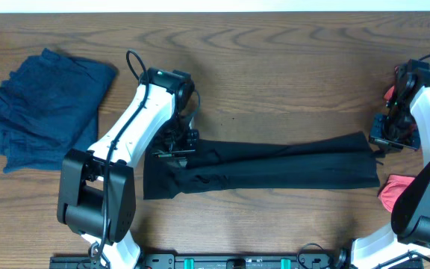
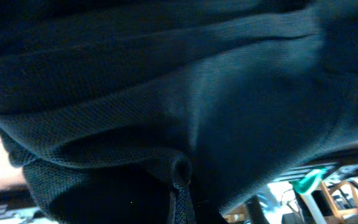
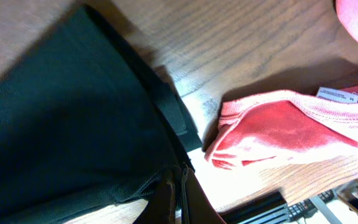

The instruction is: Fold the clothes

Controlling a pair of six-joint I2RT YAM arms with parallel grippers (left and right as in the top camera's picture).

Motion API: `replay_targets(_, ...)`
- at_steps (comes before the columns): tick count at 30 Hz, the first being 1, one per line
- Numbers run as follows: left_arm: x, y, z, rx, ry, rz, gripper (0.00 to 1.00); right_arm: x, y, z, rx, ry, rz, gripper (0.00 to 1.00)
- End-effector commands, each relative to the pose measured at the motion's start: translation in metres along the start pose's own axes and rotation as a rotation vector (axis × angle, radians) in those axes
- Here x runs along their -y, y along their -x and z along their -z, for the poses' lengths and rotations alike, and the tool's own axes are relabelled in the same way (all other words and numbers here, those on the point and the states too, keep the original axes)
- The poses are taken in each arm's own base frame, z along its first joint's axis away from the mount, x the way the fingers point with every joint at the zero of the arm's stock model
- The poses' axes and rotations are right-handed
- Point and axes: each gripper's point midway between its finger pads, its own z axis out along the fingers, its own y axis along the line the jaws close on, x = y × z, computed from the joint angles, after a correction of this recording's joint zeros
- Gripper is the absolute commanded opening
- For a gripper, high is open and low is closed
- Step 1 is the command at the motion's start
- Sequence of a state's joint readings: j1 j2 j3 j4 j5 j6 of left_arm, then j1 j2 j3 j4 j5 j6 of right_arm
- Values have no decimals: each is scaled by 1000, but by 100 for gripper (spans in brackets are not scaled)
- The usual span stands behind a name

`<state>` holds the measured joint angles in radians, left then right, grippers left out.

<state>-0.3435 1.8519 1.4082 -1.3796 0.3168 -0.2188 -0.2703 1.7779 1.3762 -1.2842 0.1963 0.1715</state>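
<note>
A long black garment (image 1: 275, 168) lies stretched across the middle of the table. My left gripper (image 1: 172, 146) is shut on its left end, and dark mesh cloth (image 2: 166, 93) fills the left wrist view, pinched at the bottom (image 2: 180, 186). My right gripper (image 1: 379, 143) is shut on the garment's right end; in the right wrist view the jaws (image 3: 180, 193) pinch the black hem (image 3: 73, 124).
A folded stack of dark blue clothes (image 1: 47, 104) sits at the far left. A red garment (image 1: 394, 190) lies at the right edge, also in the right wrist view (image 3: 284, 127). The table's front edge and a rail run below.
</note>
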Motion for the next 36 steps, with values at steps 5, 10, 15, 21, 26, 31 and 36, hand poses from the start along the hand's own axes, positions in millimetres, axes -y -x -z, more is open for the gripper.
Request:
replay_targets(5,-24,-1,-18,-4,107,75,6,23,-7,-8,-8,-105,-54,1)
replay_targets(10,-23,-8,-19,-34,102,93,47,29,-7,-9,-12,-108,-75,25)
replay_targets(15,-25,-17,-13,-47,107,80,47,24,-9,-11,-27,-48,-82,48)
replay_targets(21,-16,-4,6,86,67,50,47,-8,-13,-10,-51,168,69,63)
replay_targets(26,-15,9,20,209,65,71,47,-23,-19,-15,-65,255,168,75)
replay_targets(31,-10,23,26,279,39,56,50,-17,-18,-41,-46,241,139,89)
replay_targets(36,-9,26,25,287,37,53,53,-21,-22,-62,-39,284,110,94)
